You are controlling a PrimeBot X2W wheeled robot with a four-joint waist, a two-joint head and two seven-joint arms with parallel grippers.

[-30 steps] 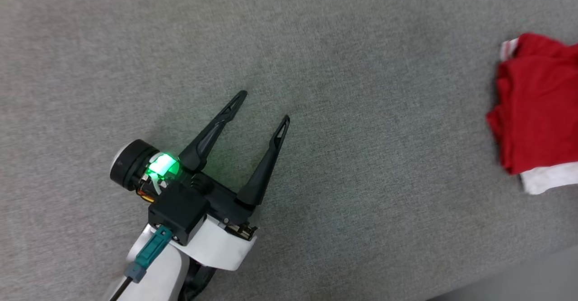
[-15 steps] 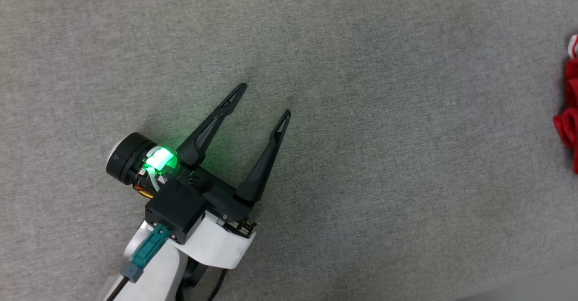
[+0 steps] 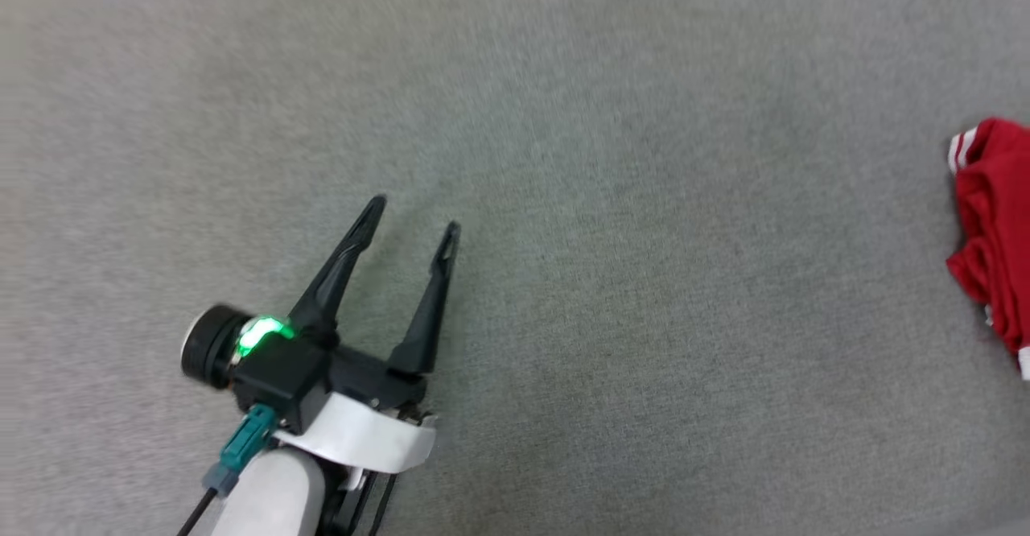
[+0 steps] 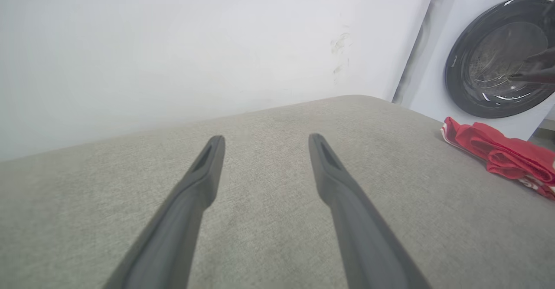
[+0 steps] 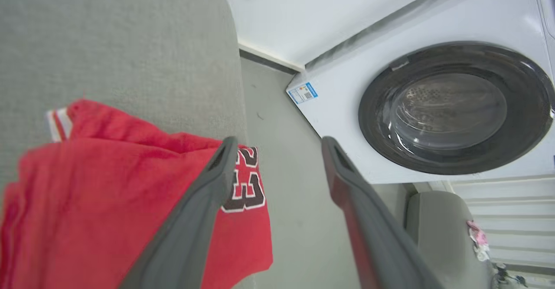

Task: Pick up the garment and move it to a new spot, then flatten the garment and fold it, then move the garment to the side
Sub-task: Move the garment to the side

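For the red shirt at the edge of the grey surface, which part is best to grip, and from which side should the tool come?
Probably the bunched red folds of the garment, lying on the grey surface, taken from above by the right tool, which is open over it. The layers stand raised there; the printed end seems to hang past the edge.

Red garment [image 3: 994,230] on a grey bench [image 3: 644,278]
The garment is bright red, with a red-and-white striped trim [image 5: 58,124] at one edge and a "23" print [image 5: 245,180] in black with white outline. The bench is plain grey cloth. The left gripper [image 3: 415,214] has black fingers [image 3: 334,278], a green light [image 3: 261,331], a teal plug [image 3: 245,447] and a white forearm [image 3: 354,443]. The washer [image 5: 334,119] is white, its door ring [image 5: 373,106] black.
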